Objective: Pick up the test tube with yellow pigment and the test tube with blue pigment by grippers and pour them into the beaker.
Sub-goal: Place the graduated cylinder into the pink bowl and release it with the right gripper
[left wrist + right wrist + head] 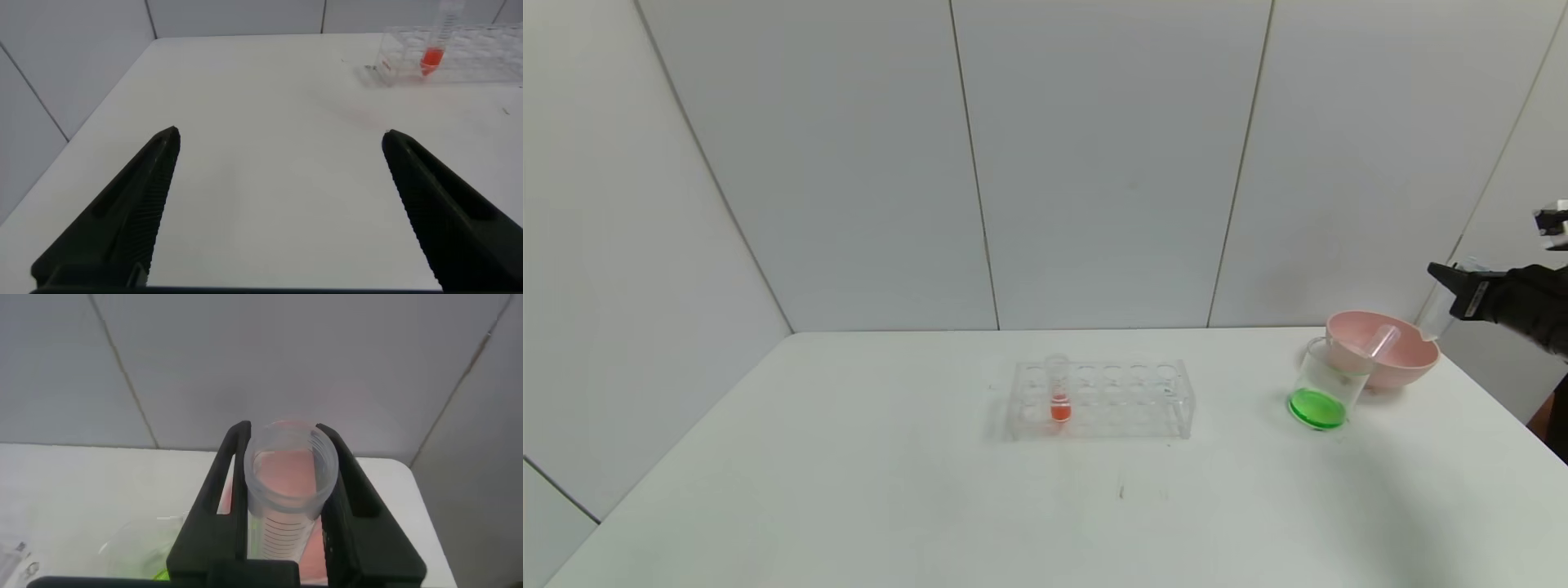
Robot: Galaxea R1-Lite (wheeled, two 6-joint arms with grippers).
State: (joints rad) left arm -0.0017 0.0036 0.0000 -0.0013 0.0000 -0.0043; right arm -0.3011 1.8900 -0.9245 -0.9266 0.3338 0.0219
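While your right gripper (1450, 282) is clamped on an empty clear tube (290, 486) above the pink bowl (1409, 359), another empty tube (1382, 340) lies in that bowl. Beaker (1327, 384) w/ green liquid sits touching the bowl, near the table (849, 490) edge on the right. Left gripper (278, 204) hangs wide open over the table, well apart from the rack (1103, 398) w/ the orange tube (1058, 392).

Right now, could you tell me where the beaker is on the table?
In the head view the beaker, holding green liquid, stands on the table's far right, touching the near-left side of the pink bowl.
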